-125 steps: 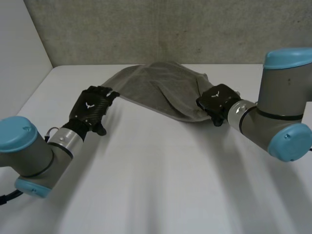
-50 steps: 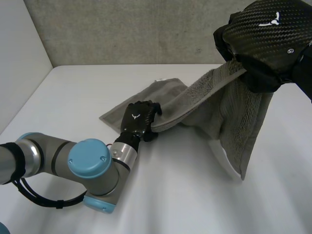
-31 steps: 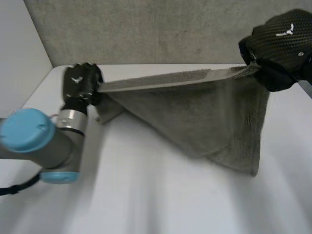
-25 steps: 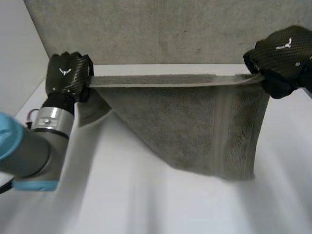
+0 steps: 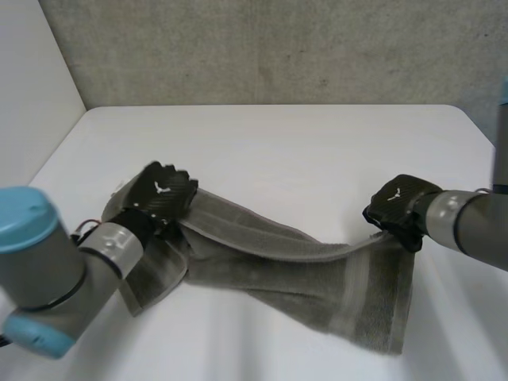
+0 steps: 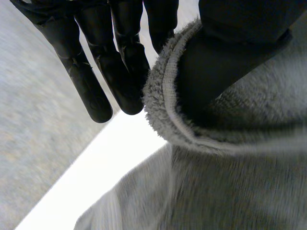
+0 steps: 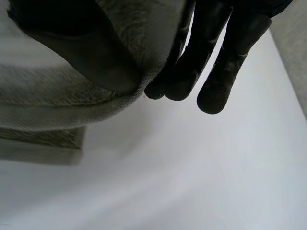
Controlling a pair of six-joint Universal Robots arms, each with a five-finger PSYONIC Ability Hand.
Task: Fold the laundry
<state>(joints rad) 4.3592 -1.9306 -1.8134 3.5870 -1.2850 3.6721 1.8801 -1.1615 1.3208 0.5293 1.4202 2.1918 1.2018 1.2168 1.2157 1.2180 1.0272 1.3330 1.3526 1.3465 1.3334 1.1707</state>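
- Laundry here is one grey-green terry towel (image 5: pixel 317 290), lying rumpled across the near half of the flat white table (image 5: pixel 278 143). Its band-striped corner on the robot's right side reaches closest to the camera.
- At the near left, the grey left arm with a light-blue cap (image 5: pixel 40 270) comes in over the towel's left end, and some of the cloth lies bunched beneath its forearm.
- The black left hand (image 5: pixel 163 194) sits at the towel's left end. In the left wrist view, the hemmed edge is pinched between the thumb and the nearly straight fingers (image 6: pixel 120 67), and the cloth curls over the thumb.
- From there the towel's far edge runs as a sagging, rolled-over band across to the other side.
- The black right hand (image 5: pixel 399 208), at the end of the grey right arm (image 5: pixel 476 230), holds the towel's right end low over the table. In the right wrist view, the edge is clamped between the thumb and the long fingers (image 7: pixel 211 57), and the cloth drapes away beneath the palm.
- Beyond both hands the table stretches bare to a rough grey wall (image 5: pixel 278 48).
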